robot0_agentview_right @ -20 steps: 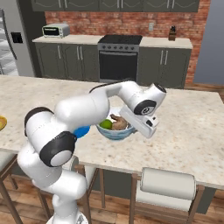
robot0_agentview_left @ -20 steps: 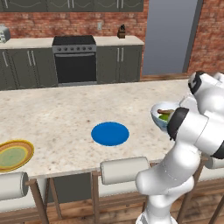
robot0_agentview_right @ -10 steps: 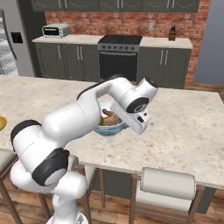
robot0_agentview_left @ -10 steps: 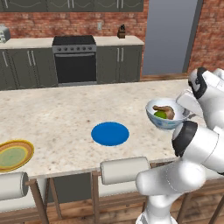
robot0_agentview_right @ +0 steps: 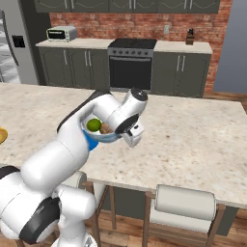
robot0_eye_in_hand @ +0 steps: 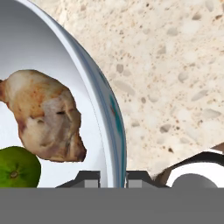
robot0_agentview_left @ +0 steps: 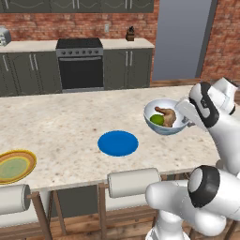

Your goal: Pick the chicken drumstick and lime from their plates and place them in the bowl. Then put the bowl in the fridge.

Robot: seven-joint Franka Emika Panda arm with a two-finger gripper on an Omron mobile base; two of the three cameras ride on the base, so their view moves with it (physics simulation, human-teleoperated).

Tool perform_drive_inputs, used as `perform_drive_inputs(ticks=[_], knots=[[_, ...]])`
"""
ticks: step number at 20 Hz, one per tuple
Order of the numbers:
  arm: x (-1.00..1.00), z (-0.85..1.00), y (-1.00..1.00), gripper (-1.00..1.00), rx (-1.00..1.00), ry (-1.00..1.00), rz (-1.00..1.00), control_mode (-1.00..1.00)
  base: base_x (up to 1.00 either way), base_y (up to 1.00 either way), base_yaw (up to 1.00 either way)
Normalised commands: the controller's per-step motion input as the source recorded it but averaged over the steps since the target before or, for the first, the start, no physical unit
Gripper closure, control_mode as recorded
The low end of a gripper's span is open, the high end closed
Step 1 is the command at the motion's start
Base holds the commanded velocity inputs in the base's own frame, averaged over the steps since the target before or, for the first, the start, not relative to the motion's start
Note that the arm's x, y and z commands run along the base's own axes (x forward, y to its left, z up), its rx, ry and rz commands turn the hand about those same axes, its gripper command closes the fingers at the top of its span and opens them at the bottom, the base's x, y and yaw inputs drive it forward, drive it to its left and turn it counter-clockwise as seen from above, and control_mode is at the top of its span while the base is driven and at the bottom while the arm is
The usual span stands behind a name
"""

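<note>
Above the counter [robot0_agentview_left: 70,126], at about three o'clock in the left base view, the pincer [robot0_eye_in_hand: 110,177] is clamped on the rim of the bowl [robot0_agentview_left: 165,117], one finger inside the wall and one outside, holding it clear of the stone surface. Inside the bowl lie the chicken drumstick [robot0_eye_in_hand: 46,116] and the lime [robot0_eye_in_hand: 17,168], touching, with the lime at the drumstick's seven o'clock in the hand view. On the counter the blue plate [robot0_agentview_left: 118,143] sits bare at the bowl's eight o'clock, well apart from the yellow-rimmed plate [robot0_agentview_left: 14,166] near the counter's left edge. At ten o'clock in the right base view stands the fridge [robot0_agentview_right: 12,43].
</note>
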Motion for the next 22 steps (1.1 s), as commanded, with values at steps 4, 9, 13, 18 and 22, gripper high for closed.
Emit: perform_drive_inputs(ticks=[4,9,13,18,22], knots=[[-0.01,0.04,0.72,1.0,-0.06,-0.07,-0.2,-1.0,0.0,0.0,0.0],[0.0,0.03,0.76,1.0,-0.08,-0.01,-0.16,-1.0,0.0,0.0,0.0],[0.0,0.09,0.64,1.0,-0.03,0.01,-0.24,-1.0,0.0,0.0,0.0],[-0.05,0.05,0.5,1.0,0.03,0.0,-0.33,-1.0,0.0,0.0,0.0],[-0.1,0.03,0.33,1.0,0.15,0.0,-0.36,-1.0,0.0,0.0,0.0]])
